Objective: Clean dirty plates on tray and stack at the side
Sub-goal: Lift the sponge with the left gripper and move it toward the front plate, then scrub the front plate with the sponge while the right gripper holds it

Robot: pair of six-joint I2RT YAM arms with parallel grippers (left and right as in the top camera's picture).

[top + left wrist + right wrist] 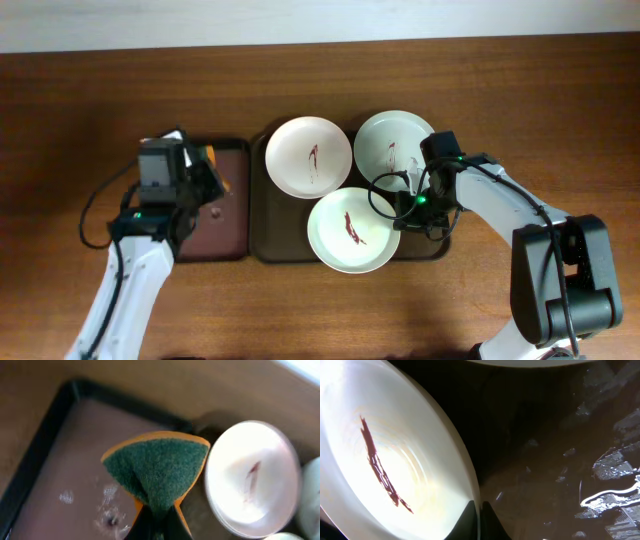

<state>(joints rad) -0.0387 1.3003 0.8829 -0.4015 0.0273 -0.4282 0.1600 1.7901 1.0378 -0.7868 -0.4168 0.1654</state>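
Three plates: all lie on the tray (280, 225), and each is white with a dark red smear in its middle.
Back-left plate (310, 157): it lies flat at the far left of the tray, just beside the other two.
Back-right plate (393, 148): it sits at the far right of the tray, and my right arm crosses its near edge in the overhead view.
Front plate (353, 230): it is the nearest of the three, and from overhead its near edge reaches past the tray's front rim.
Right gripper (479, 512): my two fingers are pinched almost together on the right rim of the front plate, one inside the rim and one outside. I cannot tell whether the plate is lifted.
Left gripper (156, 525): my fingers are clamped tight on the sponge (155, 467), which is folded, with its green scouring face out and an orange edge showing.
Sponge position: I hold it over the right part of the narrow tray (45, 475), near the back-left plate but apart from it.
Narrow tray: it is reddish brown with a black rim and lies on the table (80, 100), just left of the tray.
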